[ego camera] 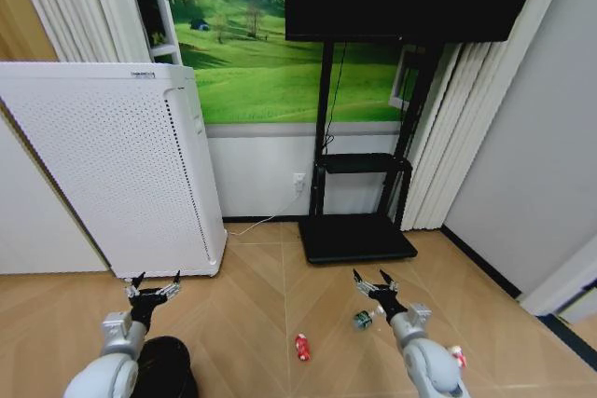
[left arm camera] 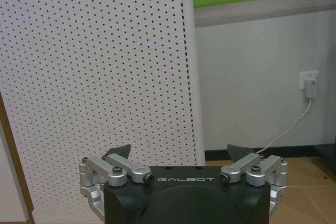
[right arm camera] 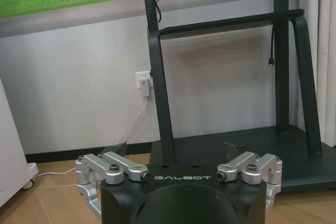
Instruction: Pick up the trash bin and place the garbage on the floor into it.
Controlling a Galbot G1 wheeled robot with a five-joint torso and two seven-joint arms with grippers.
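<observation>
Left gripper: fingers spread wide, above the trash bin.
Right gripper: fingers spread, holding nothing.
Writing: "GALBOT" on both.
Floor: red can.

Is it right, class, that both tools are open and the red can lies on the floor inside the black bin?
Not quite. The head view shows the red can on the bare floor, outside the bin. Both the left tool and right tool are open.
</observation>
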